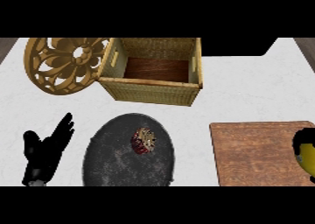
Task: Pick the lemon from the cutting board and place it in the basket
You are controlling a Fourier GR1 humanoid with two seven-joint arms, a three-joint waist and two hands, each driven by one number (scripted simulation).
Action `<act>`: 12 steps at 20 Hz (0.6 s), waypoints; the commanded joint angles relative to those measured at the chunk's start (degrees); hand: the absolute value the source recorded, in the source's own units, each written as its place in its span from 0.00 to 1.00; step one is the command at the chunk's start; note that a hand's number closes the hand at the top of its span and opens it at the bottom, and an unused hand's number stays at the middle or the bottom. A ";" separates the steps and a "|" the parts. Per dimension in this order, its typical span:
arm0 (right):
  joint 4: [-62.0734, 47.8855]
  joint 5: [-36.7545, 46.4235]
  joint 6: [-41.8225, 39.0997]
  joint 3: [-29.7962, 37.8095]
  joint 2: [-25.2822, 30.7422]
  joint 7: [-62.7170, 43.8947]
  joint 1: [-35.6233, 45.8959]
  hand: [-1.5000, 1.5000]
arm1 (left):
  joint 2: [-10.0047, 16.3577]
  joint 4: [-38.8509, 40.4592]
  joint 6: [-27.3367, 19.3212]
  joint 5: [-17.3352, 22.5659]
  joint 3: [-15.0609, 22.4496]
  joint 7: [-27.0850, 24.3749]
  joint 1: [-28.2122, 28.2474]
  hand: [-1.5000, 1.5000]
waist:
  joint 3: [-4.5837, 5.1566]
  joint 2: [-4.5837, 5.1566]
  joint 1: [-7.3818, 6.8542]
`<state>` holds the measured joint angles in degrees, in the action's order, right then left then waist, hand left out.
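1 lemon (pixel 310 155), 1 basket (pixel 150 92), 1 plate (pixel 115 164)

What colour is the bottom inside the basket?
The basket has a dark reddish-brown floor, like wood, and woven tan walls. The head view shows it.

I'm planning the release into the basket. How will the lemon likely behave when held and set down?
The lemon looks rounded and smooth, so it would probably roll on the flat cutting board. It seems stiff enough to keep its shape in the right robot hand curled round it. The basket, with its upright walls, should likely stop it rolling.
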<state>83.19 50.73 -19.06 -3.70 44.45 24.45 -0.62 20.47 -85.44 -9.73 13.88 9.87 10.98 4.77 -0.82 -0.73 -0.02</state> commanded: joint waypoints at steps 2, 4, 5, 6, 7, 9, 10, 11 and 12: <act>-3.90 3.27 3.90 -0.63 -0.76 1.93 1.77 1.00 | 0.03 6.20 2.13 0.36 0.22 1.43 3.10 0.50 | 0.80 0.94 -0.40; 7.79 4.50 -2.79 -5.73 -8.16 -11.78 2.93 1.00 | 0.61 5.93 1.64 0.52 -1.15 2.17 1.08 0.50 | 1.02 0.65 0.12; 8.17 5.02 -3.41 -8.03 -14.02 -17.42 5.79 1.00 | -0.13 4.58 1.51 -0.51 1.03 2.30 1.62 0.50 | 1.16 0.80 -1.23; 9.01 5.83 -3.18 -9.36 -16.56 -19.96 5.83 1.00 | 0.75 3.77 2.58 0.32 0.61 2.53 1.97 0.50 | 1.39 0.73 -2.04; 9.27 6.19 -3.61 -10.34 -18.74 -22.03 6.73 1.00 | 0.86 2.67 2.04 -0.15 0.66 2.86 0.81 0.50 | 1.48 0.79 -2.74; 8.74 6.71 -3.33 -10.99 -22.22 -25.36 7.98 1.00 | 0.33 1.74 2.02 -0.25 1.03 2.19 0.08 0.50 | 1.70 1.18 -4.25; 9.01 7.59 -3.39 -12.29 -24.65 -27.86 8.75 1.00 | 0.58 1.85 2.50 -0.15 1.09 2.17 -0.03 0.50 | 1.72 1.36 -4.98; 9.68 8.74 -3.20 -13.16 -26.97 -31.05 9.28 1.00 | 0.22 1.89 2.10 -0.36 1.25 2.19 -0.29 0.50 | 1.74 1.08 -4.64; 10.30 9.64 -3.29 -13.83 -29.21 -33.88 10.95 1.00 | 0.84 1.93 2.66 -0.49 1.40 2.44 -0.34 0.50 | 1.74 0.98 -5.32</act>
<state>91.43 57.79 -21.89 -14.28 23.28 0.03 7.13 20.89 -85.87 -7.76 13.77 9.88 11.10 2.47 0.27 -0.23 -3.57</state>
